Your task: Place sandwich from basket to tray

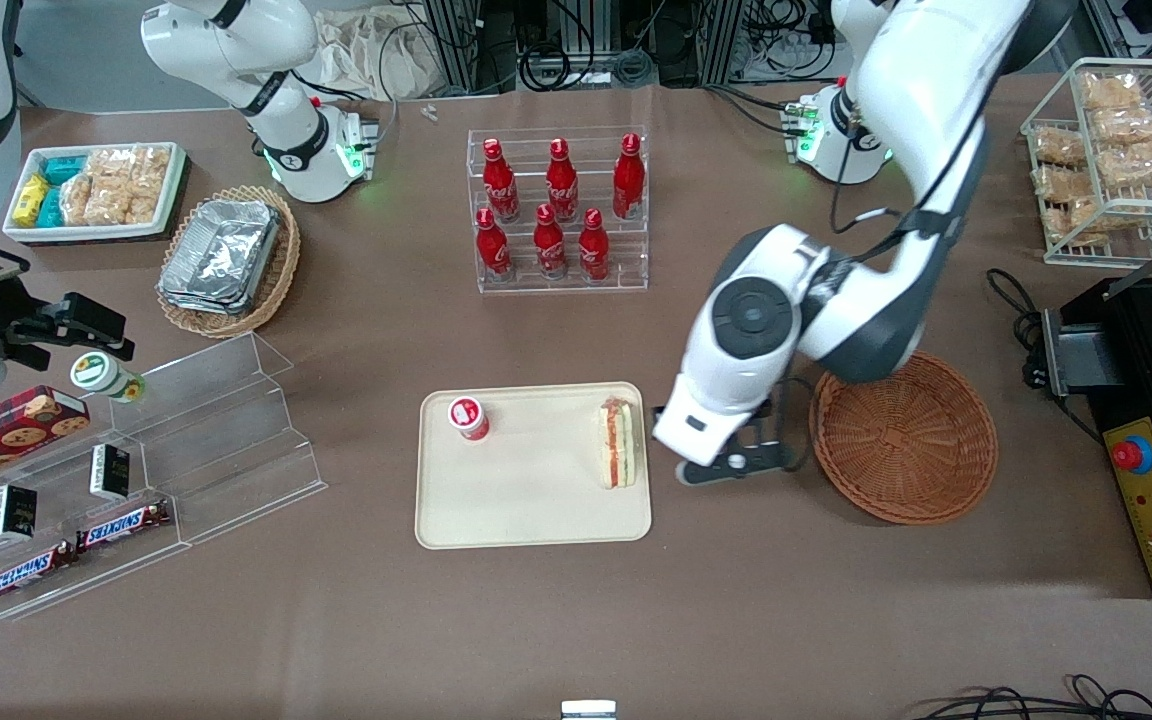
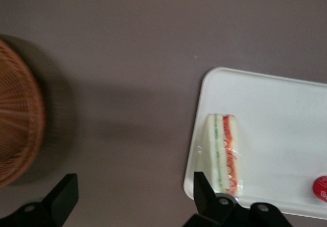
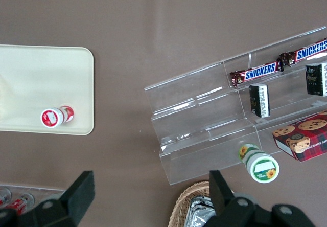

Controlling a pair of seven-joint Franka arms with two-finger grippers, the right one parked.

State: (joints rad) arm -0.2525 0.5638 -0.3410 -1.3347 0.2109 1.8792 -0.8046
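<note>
- The sandwich [image 1: 619,443] lies on the tray [image 1: 533,520], at the tray's edge toward the working arm's end of the table [image 1: 576,620], and nothing touches it.
- The basket [image 1: 904,440] sits on the table well toward the working arm's end, and its woven floor shows nothing inside.
- The gripper [image 1: 736,462] hangs over the bare table between tray and basket, just beside the tray's rim and closer to the sandwich than to the basket.
- Its fingers [image 2: 204,188] are spread wide with nothing between them; in the left wrist view only brown table shows in the gap.
- The relation that matters now: the sandwich lies off to one side of the gripper, toward the parked arm's end, just outside the finger on that side, so it is not between the fingers.
- The sandwich's long axis runs toward and away from the front camera, along the tray's short edge, with its striped cut face turned upward.
- A small red-capped bottle [image 1: 468,417] lies on the same tray, well apart from the sandwich and toward the parked arm's end.
- Judging from this layout, the placing looks done: the sandwich rests fully inside the tray's rim and the basket has been emptied of it.
- What is left, as far as I can judge, is for the arm to finish moving away, its fingers already well above the tray's rim and the sandwich.
</note>
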